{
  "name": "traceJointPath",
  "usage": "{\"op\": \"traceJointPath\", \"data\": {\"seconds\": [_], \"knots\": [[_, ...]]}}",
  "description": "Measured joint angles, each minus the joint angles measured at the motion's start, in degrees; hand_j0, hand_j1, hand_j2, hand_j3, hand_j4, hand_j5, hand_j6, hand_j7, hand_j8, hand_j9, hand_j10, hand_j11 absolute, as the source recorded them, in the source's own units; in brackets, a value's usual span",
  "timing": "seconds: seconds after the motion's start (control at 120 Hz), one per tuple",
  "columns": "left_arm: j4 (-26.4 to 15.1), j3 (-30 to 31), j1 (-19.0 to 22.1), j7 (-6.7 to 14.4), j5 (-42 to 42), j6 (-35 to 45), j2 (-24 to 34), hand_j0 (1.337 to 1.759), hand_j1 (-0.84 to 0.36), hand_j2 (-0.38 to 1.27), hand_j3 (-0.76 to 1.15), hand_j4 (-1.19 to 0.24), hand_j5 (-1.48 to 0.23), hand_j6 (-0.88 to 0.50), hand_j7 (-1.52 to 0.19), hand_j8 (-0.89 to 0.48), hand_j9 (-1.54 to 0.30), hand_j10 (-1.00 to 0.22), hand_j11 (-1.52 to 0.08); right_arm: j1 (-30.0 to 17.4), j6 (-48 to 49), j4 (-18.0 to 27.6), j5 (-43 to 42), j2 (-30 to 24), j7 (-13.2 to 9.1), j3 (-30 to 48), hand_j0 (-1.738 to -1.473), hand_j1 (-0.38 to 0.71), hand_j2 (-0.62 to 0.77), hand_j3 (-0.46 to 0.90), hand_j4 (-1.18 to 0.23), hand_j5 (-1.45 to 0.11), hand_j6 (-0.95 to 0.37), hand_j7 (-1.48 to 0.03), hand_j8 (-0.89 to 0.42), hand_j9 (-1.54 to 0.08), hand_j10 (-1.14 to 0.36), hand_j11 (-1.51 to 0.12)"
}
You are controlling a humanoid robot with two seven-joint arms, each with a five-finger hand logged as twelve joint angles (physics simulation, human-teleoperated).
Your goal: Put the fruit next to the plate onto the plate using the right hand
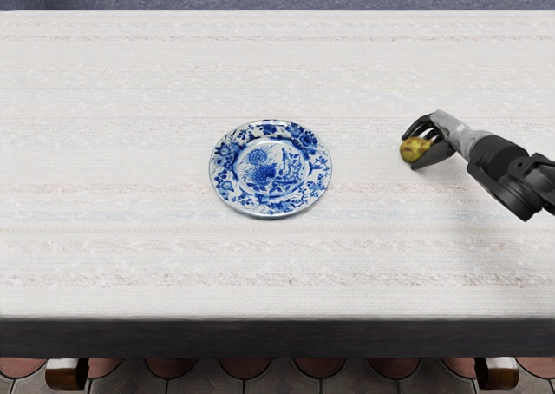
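Head view | one plate (224, 170) | one fruit (414, 150) | right hand (436, 137) curled around fruit

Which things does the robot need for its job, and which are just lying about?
For the job: fruit, plate, right hand.
Just there: table.
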Motion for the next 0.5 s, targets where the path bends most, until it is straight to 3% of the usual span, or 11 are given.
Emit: {"op": "traceJointPath", "data": {"seconds": [0.208,0.5], "knots": [[0.00,0.00,0.00,0.00,0.00,0.00,0.00,1.658,0.32,0.00,0.00,-0.02,-0.03,-0.02,-0.03,-0.02,-0.03,-0.02,-0.03,0.54,1.84,0.04,0.27,-0.05,0.25,0.14,-1.651,0.28,0.22,0.00,-0.65,-1.00,-0.40,-0.97,-0.38,-0.99,-0.64,-1.00],[0.00,0.01,-0.02,0.00,0.00,0.00,0.00,1.658,0.32,0.00,0.00,-0.02,-0.03,-0.02,-0.03,-0.02,-0.03,-0.02,-0.03,2.63,8.83,0.19,1.12,-0.41,0.43,1.02,-1.652,0.29,0.23,0.00,-0.62,-1.04,-0.37,-1.00,-0.35,-1.04,-0.72,-1.04]]}}
